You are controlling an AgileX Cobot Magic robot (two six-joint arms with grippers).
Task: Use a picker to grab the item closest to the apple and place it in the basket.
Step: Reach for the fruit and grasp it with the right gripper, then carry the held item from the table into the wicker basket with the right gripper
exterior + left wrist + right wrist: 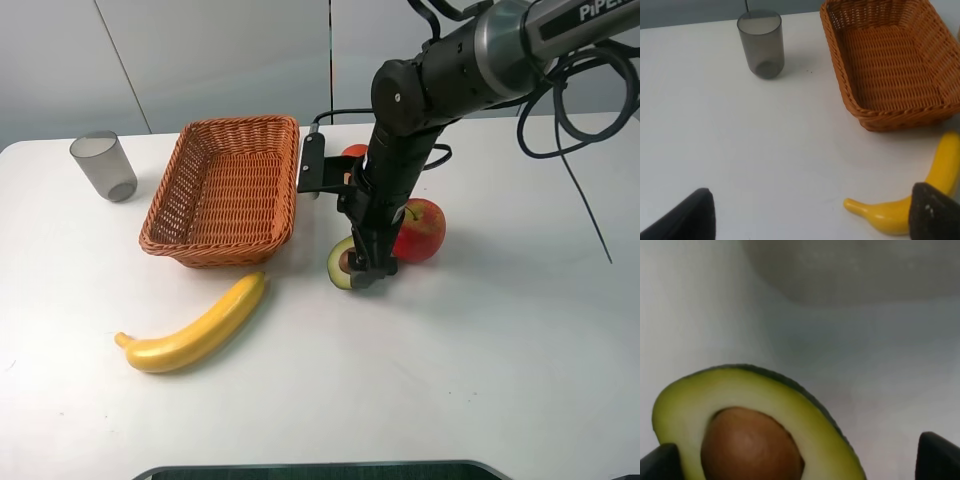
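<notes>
A halved avocado [340, 266] with a brown pit lies on the white table, just to the left of a red apple [422, 230]. My right gripper [369, 272] is down at table level, its fingers straddling the avocado [755, 415]. In the right wrist view one fingertip [660, 460] sits against the avocado's edge and the other fingertip [937, 455] stands clear of it, so the gripper [800, 462] is open. The woven basket [160, 215] is empty, left of the arm. My left gripper [815, 207] hangs open over bare table.
A yellow banana [195, 328] lies in front of the basket. At the far left stands a grey translucent cup [103, 166]. A small red object [354, 151] peeks out behind the right arm. A black bracket [313, 163] hangs beside the basket's right rim.
</notes>
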